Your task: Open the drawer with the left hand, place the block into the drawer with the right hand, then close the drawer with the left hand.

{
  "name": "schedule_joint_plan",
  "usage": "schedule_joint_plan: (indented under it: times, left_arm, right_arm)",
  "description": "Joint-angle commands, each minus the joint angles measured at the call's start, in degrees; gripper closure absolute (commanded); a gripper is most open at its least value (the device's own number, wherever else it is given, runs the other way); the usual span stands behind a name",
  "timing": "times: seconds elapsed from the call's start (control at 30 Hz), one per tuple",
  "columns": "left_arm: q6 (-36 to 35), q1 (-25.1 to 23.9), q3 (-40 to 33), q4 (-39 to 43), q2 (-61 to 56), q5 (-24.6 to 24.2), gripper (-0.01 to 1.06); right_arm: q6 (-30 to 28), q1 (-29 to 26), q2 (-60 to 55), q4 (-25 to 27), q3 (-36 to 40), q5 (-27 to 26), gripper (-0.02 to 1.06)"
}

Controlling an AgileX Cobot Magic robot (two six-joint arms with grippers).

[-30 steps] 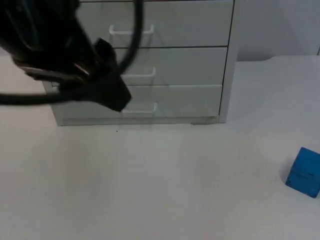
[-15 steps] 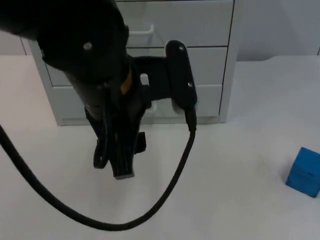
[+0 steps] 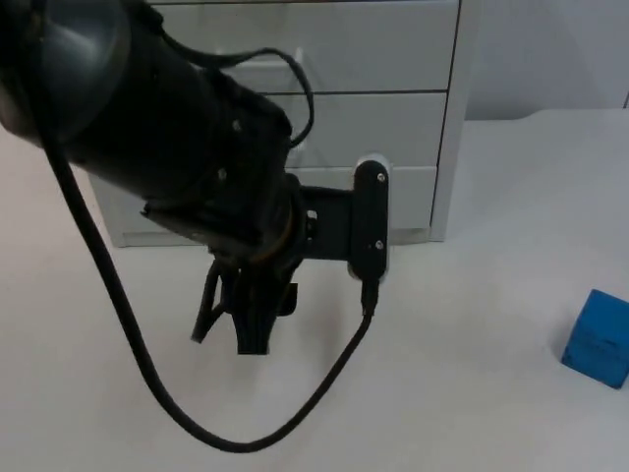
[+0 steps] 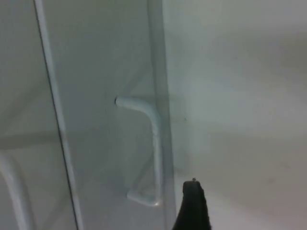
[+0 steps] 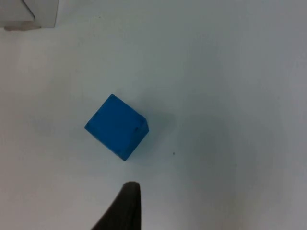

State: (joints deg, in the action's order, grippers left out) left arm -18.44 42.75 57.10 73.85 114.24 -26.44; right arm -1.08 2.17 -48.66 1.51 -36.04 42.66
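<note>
While the left gripper points down before the drawer, its fingers' spread is unclear.

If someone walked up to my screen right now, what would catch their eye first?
The left arm, whose left gripper hangs over the table in front of the white drawer cabinet; its wrist view shows a drawer handle, not yet grasped. Next, the blue block lying alone on the white table to the right.
</note>
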Motion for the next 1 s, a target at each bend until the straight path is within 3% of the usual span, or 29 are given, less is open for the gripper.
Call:
schedule_joint_plan:
  times: [0.0, 0.23, 0.33, 0.73, 0.97]
  left_arm:
    - [-7.48, -1.12, 0.43, 8.66, 1.62, 0.7, 0.44]
    - [-21.91, -4.46, 1.07, 25.03, 4.19, 2.3, 0.44]
    - [-25.11, -5.35, 1.68, 26.1, 4.53, 2.0, 0.44]
    - [-26.96, -7.51, 4.06, 26.1, 4.73, 7.77, 0.47]
    - [-26.96, -7.51, 4.19, 26.1, 7.33, 6.65, 0.47]
  right_arm:
    - [-0.03, -0.24, -0.14, 0.11, -0.44, -0.46, 0.0]
    - [-0.03, -0.24, -0.14, 0.11, -0.44, -1.11, 0.0]
    - [-0.03, -0.24, -0.14, 0.11, -0.44, -1.38, 0.0]
    - [-0.03, -0.24, -0.14, -0.11, -0.44, -2.37, 0.0]
    - [-0.03, -0.24, -0.14, -0.11, -0.44, -2.24, 0.0]
